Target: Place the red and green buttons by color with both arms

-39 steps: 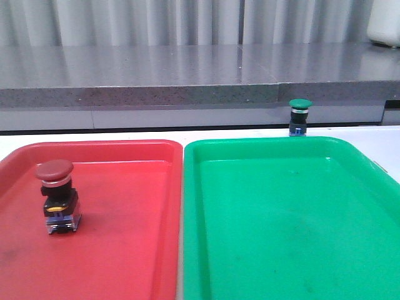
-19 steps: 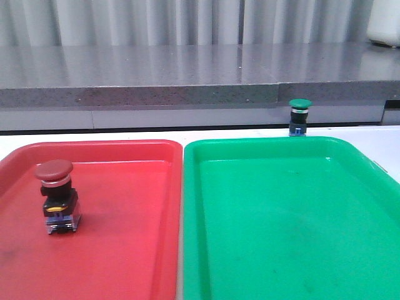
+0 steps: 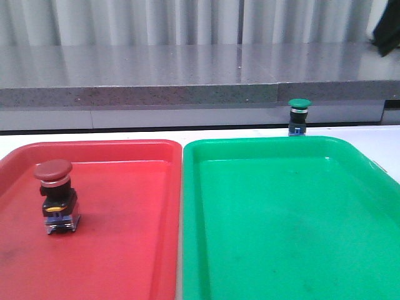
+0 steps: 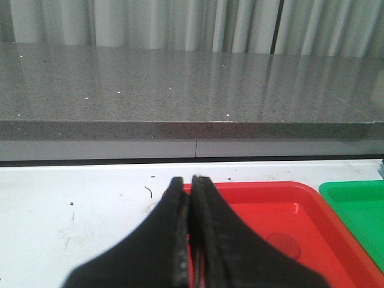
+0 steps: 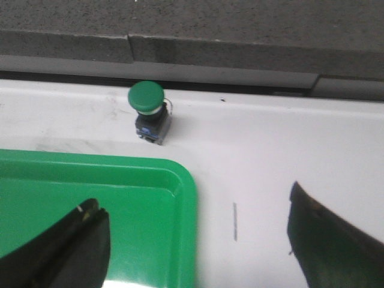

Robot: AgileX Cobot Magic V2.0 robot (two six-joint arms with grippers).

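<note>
- Standing upright inside the red tray [image 3: 125, 262], the red button [image 3: 56, 197] is resting near its left side.
- Sitting on the white table [image 3: 387, 140] just beyond the green tray [image 3: 287, 237], the green button [image 3: 299, 117] is staying outside it.
- Pressing its fingers together, the left gripper [image 4: 189, 189] is holding nothing.
- Spreading its fingers wide, the right gripper [image 5: 195, 240] is hanging empty.

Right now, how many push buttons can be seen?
2. The red button stands in the red tray; the green button stands on the white table beyond the green tray.
</note>
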